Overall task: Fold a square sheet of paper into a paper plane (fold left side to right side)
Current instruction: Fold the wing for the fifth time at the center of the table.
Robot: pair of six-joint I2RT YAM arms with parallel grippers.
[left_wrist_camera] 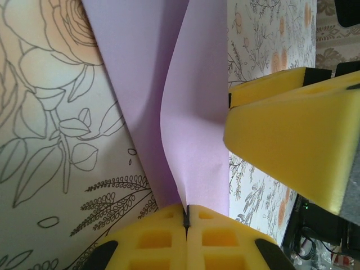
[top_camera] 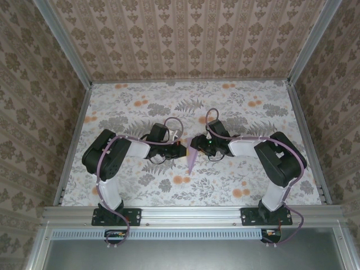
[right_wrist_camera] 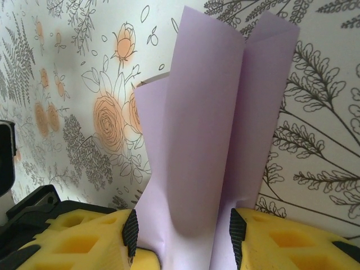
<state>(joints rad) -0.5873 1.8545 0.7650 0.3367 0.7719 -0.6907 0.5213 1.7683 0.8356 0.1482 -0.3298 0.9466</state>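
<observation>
The plane point(top_camera: 192, 160) was a narrow lilac dart at the middle of the worktop point(top_camera: 129, 180), between the two arms with its point toward their bases. In the top view it looked raised on edge rather than lying flat, though whether its tip touched the surface could not be told.

The left end effector point(left_wrist_camera: 186, 216) was clenched on the paper: its yellow pads met with only a thin seam between them, and the sheet ran up out of that seam. The right end effector point(right_wrist_camera: 183, 242) was part open around the plane, whose folded layers were not clamped between its pads.

By the look of it, most of the folding was done. The square had already been narrowed to a pointed shape with several layers, and the two sides had been brought up against each other along the centre line. The job did not look finished, however. In the right wrist view the layers gaped and curved apart at the far end, so the centre crease seemed loose. What probably remained was pressing that crease flat, laying the plane down and letting go.
</observation>
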